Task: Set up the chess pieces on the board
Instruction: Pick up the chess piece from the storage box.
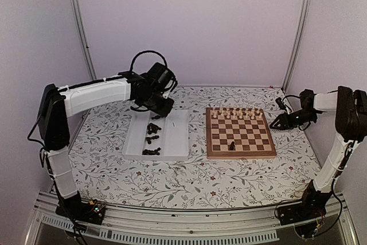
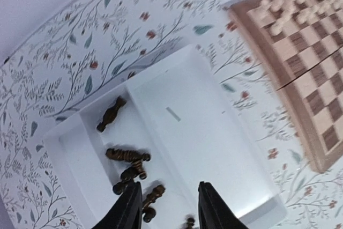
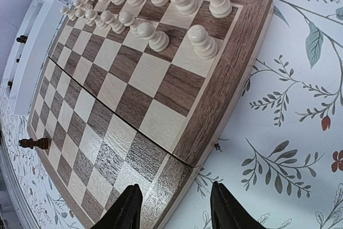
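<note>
Several dark chess pieces lie on their sides in the middle compartment of a white tray. My left gripper hangs open well above them. No piece is between its fingers. From above, the left gripper is over the tray's far end and the pieces. The board has one dark piece standing near its front edge. My right gripper is open and empty over the tablecloth just right of the board, seen from above at the right gripper.
Pale wooden pieces fill the two far rows of the board; they show close up as pale pieces in the right wrist view. The tray lies left of the board on a floral tablecloth. Frame posts stand at the back corners.
</note>
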`<state>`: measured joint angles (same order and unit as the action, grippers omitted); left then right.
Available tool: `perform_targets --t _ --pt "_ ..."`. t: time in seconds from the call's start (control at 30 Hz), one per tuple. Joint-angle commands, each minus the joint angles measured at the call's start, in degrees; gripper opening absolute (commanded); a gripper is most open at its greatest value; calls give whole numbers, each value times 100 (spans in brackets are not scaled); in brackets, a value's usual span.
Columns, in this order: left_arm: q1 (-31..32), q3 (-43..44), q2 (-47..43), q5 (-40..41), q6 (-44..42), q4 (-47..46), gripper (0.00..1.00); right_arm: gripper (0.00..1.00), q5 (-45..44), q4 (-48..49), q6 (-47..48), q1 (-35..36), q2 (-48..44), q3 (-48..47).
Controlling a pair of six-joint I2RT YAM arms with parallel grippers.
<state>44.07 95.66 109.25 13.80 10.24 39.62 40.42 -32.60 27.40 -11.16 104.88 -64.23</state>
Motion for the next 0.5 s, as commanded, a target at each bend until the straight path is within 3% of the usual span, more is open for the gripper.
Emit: perform_targets --t 0.0,0.17,0.47 --pt "-348 -679 -13 93 -27 169 39 47 120 -64 90 -9 39 -119" --pt "-838 -917 65 -161 -274 -57 38 47 106 -68 99 -9 73 -123" --pt "-1073 -724 548 -144 -384 164 34 47 64 -82 103 -9 93 -120"
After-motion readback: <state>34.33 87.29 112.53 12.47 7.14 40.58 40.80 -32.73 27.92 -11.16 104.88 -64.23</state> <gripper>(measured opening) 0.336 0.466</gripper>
